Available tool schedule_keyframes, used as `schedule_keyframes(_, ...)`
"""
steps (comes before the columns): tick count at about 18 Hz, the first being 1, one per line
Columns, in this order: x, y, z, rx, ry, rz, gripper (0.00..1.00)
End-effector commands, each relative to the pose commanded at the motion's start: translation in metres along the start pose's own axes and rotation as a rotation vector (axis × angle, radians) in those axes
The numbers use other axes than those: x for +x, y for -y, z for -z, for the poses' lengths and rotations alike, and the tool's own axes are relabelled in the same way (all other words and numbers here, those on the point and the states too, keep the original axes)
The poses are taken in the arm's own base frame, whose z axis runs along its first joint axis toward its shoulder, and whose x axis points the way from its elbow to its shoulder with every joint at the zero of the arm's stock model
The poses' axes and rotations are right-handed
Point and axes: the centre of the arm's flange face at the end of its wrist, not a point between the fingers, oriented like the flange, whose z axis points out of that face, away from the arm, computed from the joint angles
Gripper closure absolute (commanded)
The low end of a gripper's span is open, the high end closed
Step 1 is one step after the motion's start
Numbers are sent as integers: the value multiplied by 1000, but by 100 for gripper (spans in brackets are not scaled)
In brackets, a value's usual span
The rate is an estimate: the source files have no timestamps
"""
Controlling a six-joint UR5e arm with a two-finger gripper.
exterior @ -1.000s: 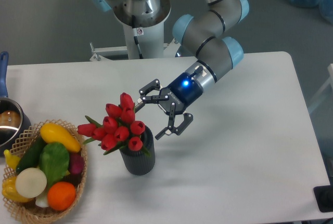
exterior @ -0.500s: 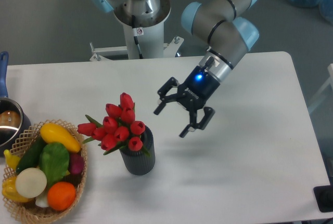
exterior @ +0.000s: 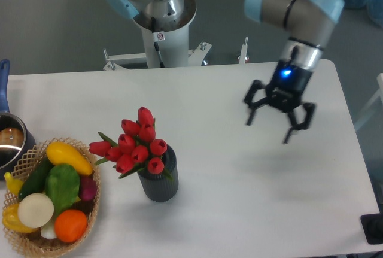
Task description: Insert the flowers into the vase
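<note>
1. Flowers [exterior: 136, 145], a bunch of glossy red tulip heads with green leaves, stand in the vase [exterior: 159, 181] at the desk's [exterior: 239, 198] front left, unmoved since a second ago.
2. Once just beside the blooms, the tool [exterior: 270, 127] has swung well away to the right, fingers spread wide and holding nothing.
3. The vase is a short, dark grey ribbed cylinder.
4. A woven basket [exterior: 90, 210] of colourful vegetables sits beside it.

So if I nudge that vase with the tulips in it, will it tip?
Possibly. The vase is short and broad, which should steady it. But the flowers spread wider than its mouth and lean left, probably making it top-heavy that way. Its round body might roll if toppled.
</note>
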Motion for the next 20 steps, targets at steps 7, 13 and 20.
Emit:
schedule_keyframes(7, 1, -24, 126, -221, 193, 35, 0)
schedule_keyframes(13, 15, -47, 183, -473, 204, -3, 0)
schedule_keyframes(20, 21, -75, 205, -507, 113, -146, 0)
